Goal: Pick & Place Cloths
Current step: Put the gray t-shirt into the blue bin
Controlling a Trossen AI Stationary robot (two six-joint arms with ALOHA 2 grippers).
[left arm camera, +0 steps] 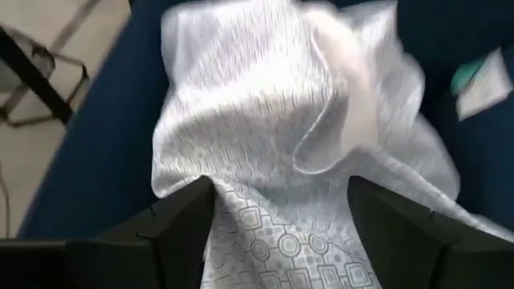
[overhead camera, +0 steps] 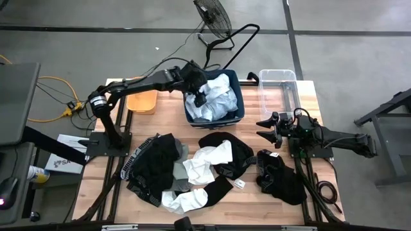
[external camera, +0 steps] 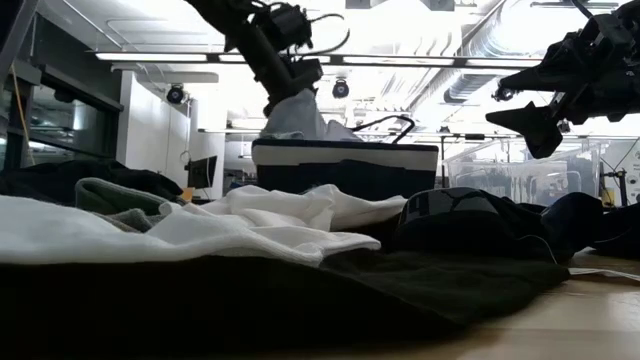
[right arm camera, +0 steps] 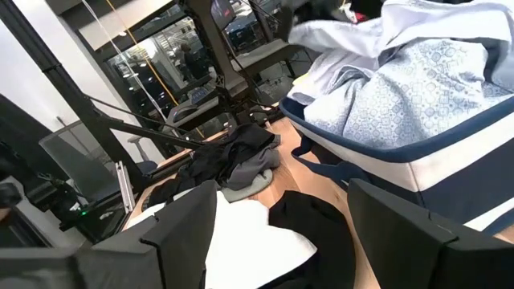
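I see my left gripper (overhead camera: 200, 97) open over the navy bin (overhead camera: 239, 96), pale cloths (overhead camera: 215, 102) heaped below it; right gripper (overhead camera: 264, 125) open, empty.

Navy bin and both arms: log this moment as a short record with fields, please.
navy bin: at the table's far edge, heaped with pale patterned cloth
left gripper: over the bin, jaws apart, pale cloth between the fingers
right gripper: open, empty, waiting at the table's right side
clear bin: right of the navy bin
orange bin: left of the navy bin
cloths still on table: black, white and grey-green pile along the near side
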